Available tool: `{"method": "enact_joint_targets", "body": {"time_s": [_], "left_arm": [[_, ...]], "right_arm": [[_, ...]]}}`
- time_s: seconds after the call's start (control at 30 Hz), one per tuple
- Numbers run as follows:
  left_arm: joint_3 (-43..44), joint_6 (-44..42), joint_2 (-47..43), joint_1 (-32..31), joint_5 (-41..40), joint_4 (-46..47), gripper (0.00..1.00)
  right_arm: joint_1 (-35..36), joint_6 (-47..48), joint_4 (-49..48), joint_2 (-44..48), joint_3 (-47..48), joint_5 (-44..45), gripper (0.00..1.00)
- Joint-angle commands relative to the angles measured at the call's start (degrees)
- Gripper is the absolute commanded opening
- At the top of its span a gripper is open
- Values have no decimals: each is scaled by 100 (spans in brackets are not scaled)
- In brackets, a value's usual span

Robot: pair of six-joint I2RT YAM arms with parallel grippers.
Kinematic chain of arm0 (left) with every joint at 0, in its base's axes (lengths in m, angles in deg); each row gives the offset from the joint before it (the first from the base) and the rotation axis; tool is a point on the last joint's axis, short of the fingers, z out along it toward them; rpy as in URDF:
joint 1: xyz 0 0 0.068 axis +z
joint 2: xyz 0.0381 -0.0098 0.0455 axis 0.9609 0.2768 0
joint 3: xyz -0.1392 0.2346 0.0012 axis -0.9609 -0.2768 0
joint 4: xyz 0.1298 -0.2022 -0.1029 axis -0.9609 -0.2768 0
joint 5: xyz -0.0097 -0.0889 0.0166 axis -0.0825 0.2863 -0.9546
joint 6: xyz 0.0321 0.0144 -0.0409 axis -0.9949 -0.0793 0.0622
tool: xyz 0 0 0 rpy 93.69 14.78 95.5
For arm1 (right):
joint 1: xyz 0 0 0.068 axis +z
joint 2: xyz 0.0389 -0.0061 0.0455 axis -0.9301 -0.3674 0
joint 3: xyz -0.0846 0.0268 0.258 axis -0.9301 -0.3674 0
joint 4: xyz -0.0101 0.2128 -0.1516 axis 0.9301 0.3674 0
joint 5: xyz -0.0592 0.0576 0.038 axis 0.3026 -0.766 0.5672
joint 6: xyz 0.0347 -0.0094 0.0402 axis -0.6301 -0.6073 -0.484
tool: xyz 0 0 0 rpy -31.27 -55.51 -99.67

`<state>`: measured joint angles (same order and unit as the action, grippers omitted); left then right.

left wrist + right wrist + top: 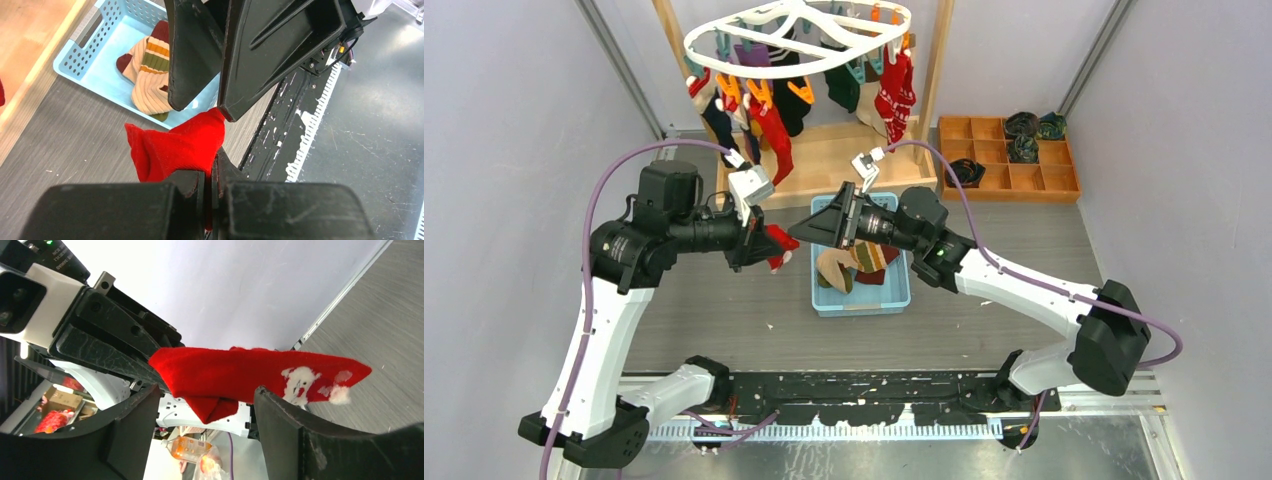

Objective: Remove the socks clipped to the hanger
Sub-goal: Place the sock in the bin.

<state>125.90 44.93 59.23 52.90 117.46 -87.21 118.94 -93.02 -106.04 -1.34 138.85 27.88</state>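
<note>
The grey wood-grain table (704,300) is running between pale walls closing in at 9 and 3 o'clock. Open tabletop is lying at 7 to 8 o'clock and at 4 o'clock in the top view.

At 12 o'clock the large white plastic oval hanger (796,14) is hanging in a light wooden post-and-base rack (824,160). Red-and-white, navy and dark green fabric socks (894,95) are dangling from its orange and teal clips, crowding the space above the rack's base. At 2 o'clock a brown wooden compartment tray (1024,180) is holding dark rolled items. At centre a light blue perforated plastic basket (861,303) is holding beige and maroon striped socks, and it is sitting under the right arm's wrist.

The two arms are meeting just at 10 o'clock of the basket. The left gripper (207,175) is pinching a bright red sock with a white pattern (240,372), its jaws closed on the fabric. The right gripper (205,395) is facing it with its jaws apart, one finger to either side of the sock's free end.

Small white print on the left wrist housing is too small to read.
</note>
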Motion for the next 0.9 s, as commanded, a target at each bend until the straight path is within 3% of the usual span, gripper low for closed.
{"method": "enact_joint_targets", "body": {"time_s": [0.0,0.13,0.27,0.37,0.47,0.5,0.6,0.67,0.87], "left_arm": [[97,-175,-34,-34,19,122,0],[116,-125,-7,-33,46,185,0],[63,-107,-15,-42,30,222,0],[-5,-86,-40,-32,-44,303,0],[-24,-82,-54,-33,-124,315,1],[-37,-85,-59,-32,-190,323,8],[-70,-193,-118,-32,-457,172,58],[-129,-192,-186,-33,-757,81,82],[-286,36,-360,13,-1594,-55,99]], "right_arm": [[70,-351,-466,57,-70,-24,75],[190,-757,-1027,-210,-41,-63,67],[201,-1047,-1349,-310,50,11,42],[203,-1140,-1371,-387,219,-11,29],[200,-1073,-1233,-319,214,90,8],[190,-943,-1046,-256,205,148,3],[49,-501,-264,68,181,349,1],[-111,-246,299,252,151,436,1],[-782,320,1815,425,-182,615,1]]}}
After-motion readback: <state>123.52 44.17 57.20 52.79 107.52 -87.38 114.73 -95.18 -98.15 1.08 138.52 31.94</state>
